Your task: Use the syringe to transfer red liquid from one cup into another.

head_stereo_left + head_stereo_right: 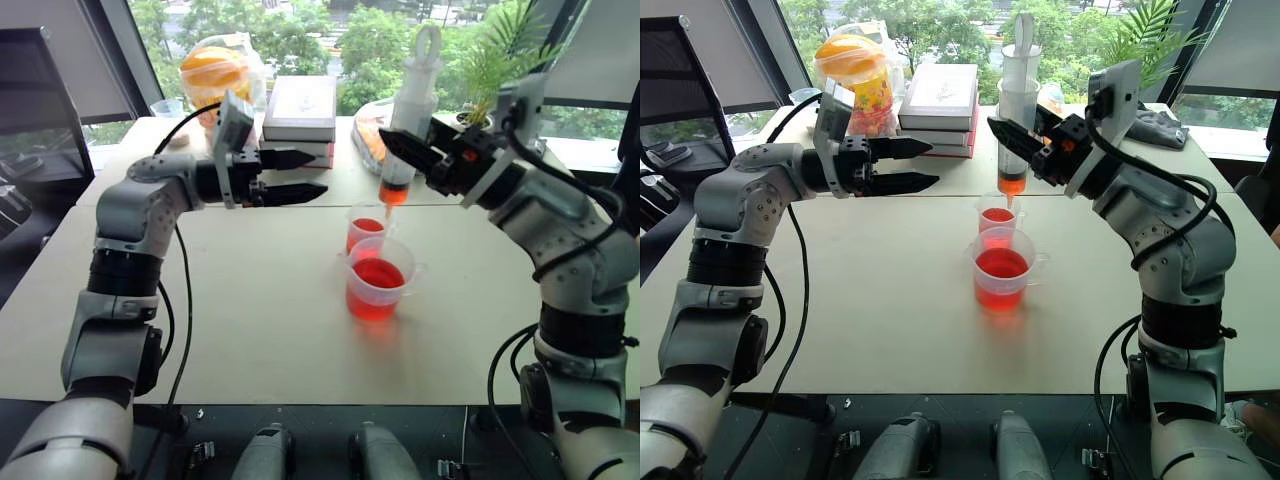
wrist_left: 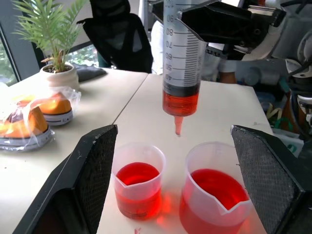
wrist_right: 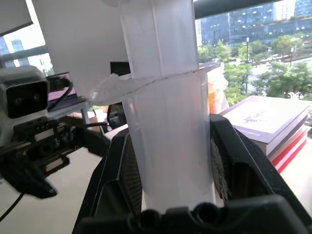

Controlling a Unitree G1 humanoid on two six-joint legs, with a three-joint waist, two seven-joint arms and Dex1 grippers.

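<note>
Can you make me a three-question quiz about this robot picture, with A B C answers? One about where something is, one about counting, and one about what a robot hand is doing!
1. Where is the syringe?
A. Lying flat on the table
B. Held upright above the cups
C. On top of the books

2. How many cups with red liquid stand on the table?
A. One
B. Two
C. Four

3. What is the left gripper doing?
A. Open and holding nothing
C. Squeezing a cup
B. Clamped on the syringe

Answers:
1 B: the right gripper holds it tip down over the smaller cup.
2 B: the smaller cup and the larger spouted cup stand side by side.
3 A: its two fingers are spread apart with nothing between them.
</note>
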